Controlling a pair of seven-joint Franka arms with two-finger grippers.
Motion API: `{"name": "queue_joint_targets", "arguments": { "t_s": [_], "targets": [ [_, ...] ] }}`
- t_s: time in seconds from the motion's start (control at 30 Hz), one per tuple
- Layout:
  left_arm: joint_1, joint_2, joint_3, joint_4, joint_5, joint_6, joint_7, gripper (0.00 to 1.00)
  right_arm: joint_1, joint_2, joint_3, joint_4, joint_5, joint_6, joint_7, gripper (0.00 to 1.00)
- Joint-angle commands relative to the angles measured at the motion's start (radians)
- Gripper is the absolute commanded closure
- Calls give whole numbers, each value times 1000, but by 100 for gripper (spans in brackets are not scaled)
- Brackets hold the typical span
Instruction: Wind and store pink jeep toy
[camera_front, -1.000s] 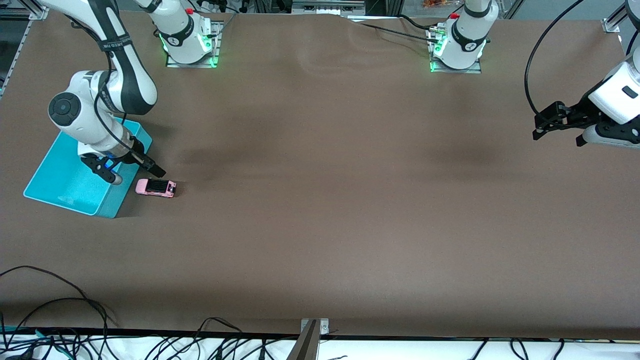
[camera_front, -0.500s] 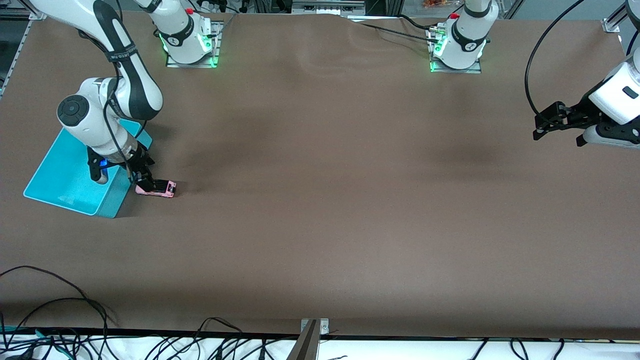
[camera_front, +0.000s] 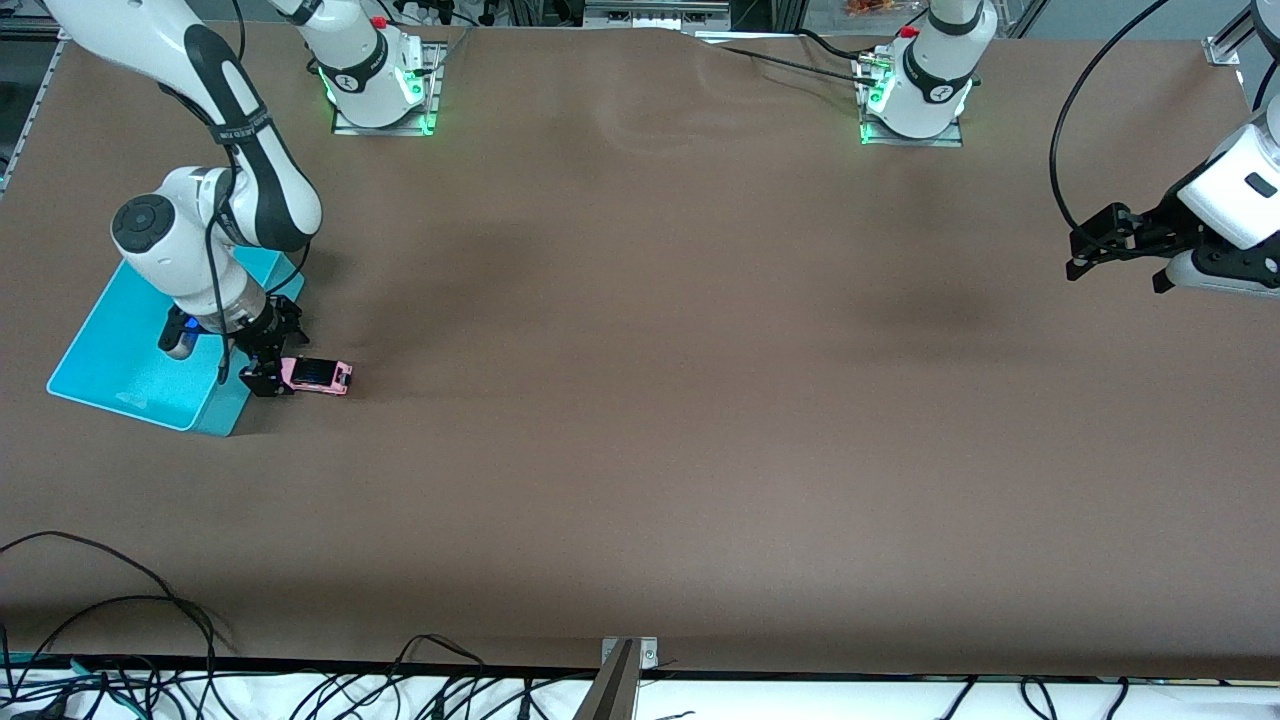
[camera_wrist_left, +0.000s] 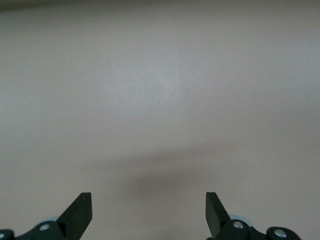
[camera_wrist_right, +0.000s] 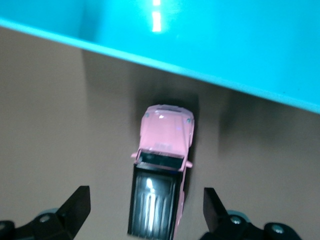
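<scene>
Both grippers open — right gripper (camera_front: 268, 372) straddling pink jeep toy (camera_front: 318, 376) beside bin (camera_front: 110, 385).

text: none legible | labels: none | numbers: none | signs: none

One pink jeep toy (camera_front: 318, 376) on the table, just the one. One turquoise bin (camera_front: 130, 360) beside it. Two arms in play, so two grippers: the right gripper (camera_front: 268, 372) and the left gripper (camera_front: 1095, 250) (each with two fingers spread apart). Two bases glowing green along the table edge.
</scene>
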Motion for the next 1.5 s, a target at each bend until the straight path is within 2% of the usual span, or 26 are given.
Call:
{"name": "queue_joint_targets", "arguments": {
  "t_s": [0.0,0.23,0.53,0.57,0.67,0.73,0.8,0.97,1.2,1.47],
  "targets": [
    [2,14,-1,29,19,-11,-16,0,-8,32,7,-11,-10,38,34,0],
    [2,14,-1,28,19,-13,-16,0,-7,52,7,-11,-24,35,28,0],
    [5,14,0,29,16,-20,-16,0,-7,83,7,-11,-118,38,27,1],
    [5,14,0,29,16,-22,-16,0,-7,83,7,-11,-116,36,27,10],
    [5,14,0,29,16,-22,-16,0,-7,80,7,-11,-116,36,34,60],
    [5,14,0,29,16,-22,-16,0,-7,77,7,-11,-116,36,34,88],
    [5,14,0,28,16,-22,-16,0,-7,71,8,-9,-116,35,36,99],
    [5,14,0,29,15,-22,-16,0,-7,54,10,-9,-118,29,36,100],
    [7,14,0,29,15,-22,-16,0,-5,3,42,-3,-118,23,22,100],
    [7,14,0,29,15,-28,-16,0,-5,-55,91,55,-116,-134,-32,100]
  ]
}}
